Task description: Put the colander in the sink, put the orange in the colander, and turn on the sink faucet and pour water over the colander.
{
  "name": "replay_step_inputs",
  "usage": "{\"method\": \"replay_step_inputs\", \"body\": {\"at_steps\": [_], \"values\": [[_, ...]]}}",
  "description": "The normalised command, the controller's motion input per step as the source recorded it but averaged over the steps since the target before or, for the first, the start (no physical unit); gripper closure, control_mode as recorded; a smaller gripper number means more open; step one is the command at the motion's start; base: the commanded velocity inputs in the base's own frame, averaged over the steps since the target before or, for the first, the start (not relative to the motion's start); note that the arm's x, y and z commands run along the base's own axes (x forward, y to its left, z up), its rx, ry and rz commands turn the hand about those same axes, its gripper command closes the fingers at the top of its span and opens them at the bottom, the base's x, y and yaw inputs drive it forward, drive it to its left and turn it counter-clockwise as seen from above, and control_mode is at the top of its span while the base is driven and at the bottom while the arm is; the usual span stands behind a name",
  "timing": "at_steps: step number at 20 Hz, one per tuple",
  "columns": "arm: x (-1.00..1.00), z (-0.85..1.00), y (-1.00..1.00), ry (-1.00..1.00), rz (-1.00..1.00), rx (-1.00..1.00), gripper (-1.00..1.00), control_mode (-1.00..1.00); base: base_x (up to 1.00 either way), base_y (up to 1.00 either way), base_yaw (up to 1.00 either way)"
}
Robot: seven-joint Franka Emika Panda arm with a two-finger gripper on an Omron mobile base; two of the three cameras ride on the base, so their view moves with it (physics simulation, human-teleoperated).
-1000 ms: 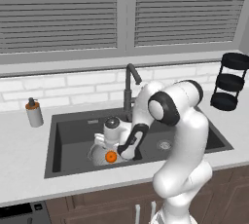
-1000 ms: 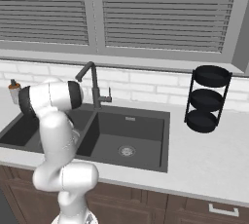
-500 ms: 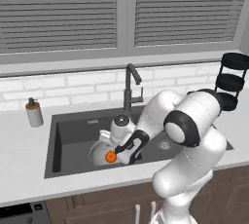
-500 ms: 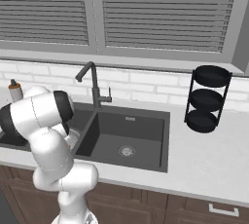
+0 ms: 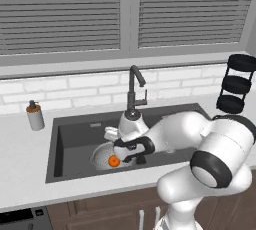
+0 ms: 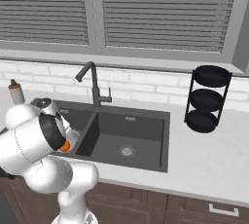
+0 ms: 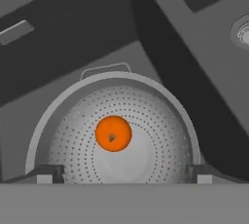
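A pale counter under slatted blinds and white brick tile holds the matte dark sink (image 5: 75, 124), two basins split by a divider. In its left basin sits the colander (image 7: 73, 121), a rimmed bowl of finely perforated silver metal with a small tab handle. The orange (image 7: 113, 133), smooth and round, lies loose on its floor. The gripper (image 7: 121, 173) hangs just above the colander, jaws spread wide and empty, one tip at each side of the rim. The slim dark faucet (image 5: 134, 86) stands behind, its lever low on the side. Risk, as I judge it: when the hand lifts away, a fingertip could catch the rim and tip the light bowl, or the arm's elbow could knock the spout off line.
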Motion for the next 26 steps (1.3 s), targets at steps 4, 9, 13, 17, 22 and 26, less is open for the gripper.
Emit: {"method": "replay_step_inputs", "body": {"at_steps": [4, 9, 13, 17, 22, 26], "values": [[-0.3, 0.76, 0.0, -0.02, 0.12, -0.07, -1.0, -1.0, 0.0, 0.0, 0.0], [-0.36, 0.75, 0.0, -0.01, 0.08, -0.06, -1.0, -1.0, 0.0, 0.0, 0.0], [-0.4, 0.73, 0.0, -0.02, 0.05, -0.05, -1.0, -1.0, 0.0, 0.0, 0.0], [-0.42, 0.77, 0.0, -0.03, 0.02, -0.03, -1.0, -1.0, 0.0, 0.0, 0.0], [-0.33, 0.73, -0.01, -0.16, 0.03, -0.02, -1.0, -1.0, 0.0, 0.0, 0.0], [-0.27, 0.43, -0.23, -0.29, 0.02, -0.03, -1.0, -1.0, 0.0, 0.0, 0.0]]}}
